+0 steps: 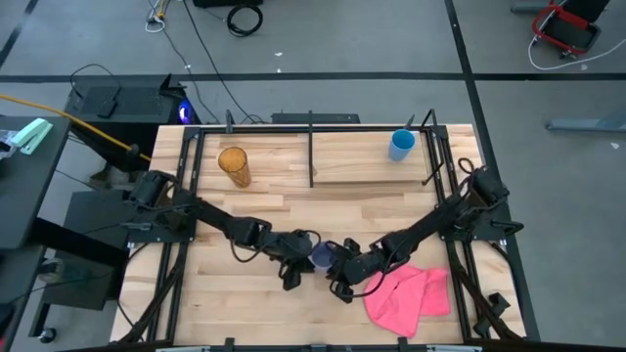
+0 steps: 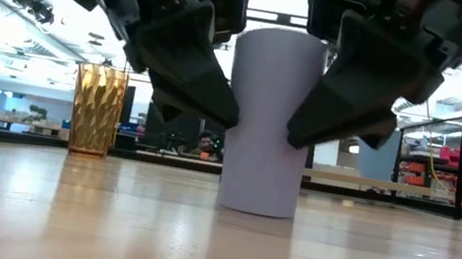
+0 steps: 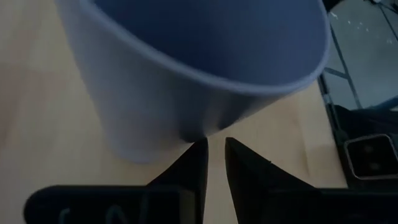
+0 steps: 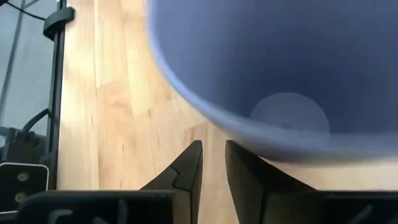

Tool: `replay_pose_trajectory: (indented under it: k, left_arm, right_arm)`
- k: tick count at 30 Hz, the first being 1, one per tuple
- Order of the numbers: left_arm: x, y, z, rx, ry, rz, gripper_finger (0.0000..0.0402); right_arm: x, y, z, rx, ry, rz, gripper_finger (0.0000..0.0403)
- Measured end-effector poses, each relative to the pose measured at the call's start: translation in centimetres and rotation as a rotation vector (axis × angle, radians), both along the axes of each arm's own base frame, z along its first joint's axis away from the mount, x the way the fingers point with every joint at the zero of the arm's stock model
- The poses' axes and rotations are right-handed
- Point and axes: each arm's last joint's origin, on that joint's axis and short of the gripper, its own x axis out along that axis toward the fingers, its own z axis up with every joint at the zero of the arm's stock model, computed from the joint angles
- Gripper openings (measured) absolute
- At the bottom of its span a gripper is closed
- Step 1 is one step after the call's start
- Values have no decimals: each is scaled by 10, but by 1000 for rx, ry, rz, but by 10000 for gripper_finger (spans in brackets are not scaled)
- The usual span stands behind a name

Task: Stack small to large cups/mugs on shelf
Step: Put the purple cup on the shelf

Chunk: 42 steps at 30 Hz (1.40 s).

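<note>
The lavender-blue cup (image 1: pixel 323 256) stands upright on its base on the tabletop, mid-table toward the near edge; it also shows in the low view (image 2: pixel 269 122). My left gripper (image 1: pixel 298 262) is slightly open at the cup's left side, and my right gripper (image 1: pixel 344 274) is slightly open at its right side. In the low view both point down and inward at the cup's wall. The amber ribbed tumbler (image 1: pixel 234 166) stands on the tabletop, left of the shelf (image 1: pixel 352 164). The bright blue cup (image 1: pixel 401 145) stands on the shelf's right part. My left gripper's slightly open fingertips (image 3: pixel 200 149) lie against the cup's outer wall below the rim (image 3: pixel 186 127), slanting down from the left. I cannot tell whether they touch it. My right gripper's slightly open fingertips (image 4: pixel 194 152) stand just under the cup's rim (image 4: pixel 211 124), slanting down from the right. I cannot tell whether they touch it.
A pink cloth (image 1: pixel 409 296) lies on the table by the near right, just beyond my right gripper. The shelf's black rods and posts (image 1: pixel 311 147) stand along the far part of the table. Bare wood lies between the cup and the shelf.
</note>
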Motion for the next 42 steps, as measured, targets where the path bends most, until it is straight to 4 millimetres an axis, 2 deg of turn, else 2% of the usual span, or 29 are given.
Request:
replay_pose_trajectory:
  k: [10,20,27,32,37,42]
  left_arm:
    - [6,23,-1,26,6,48,62]
    - [10,47,-2,42,9,105,57]
    - [9,47,-2,62,13,88,59]
    - [4,43,-6,65,83,83,57]
    - [-5,41,-10,34,186,33,51]
    - [-14,43,-5,21,267,40,53]
  right_arm:
    - [-6,-25,25,-58,14,-61,77]
    - [-6,-41,22,-100,74,-102,77]
    - [-7,-40,23,-82,81,-92,77]
    - [-9,-36,26,42,120,-48,77]
    - [-19,-30,47,179,109,-14,77]
    - [-38,-32,88,262,12,-18,77]
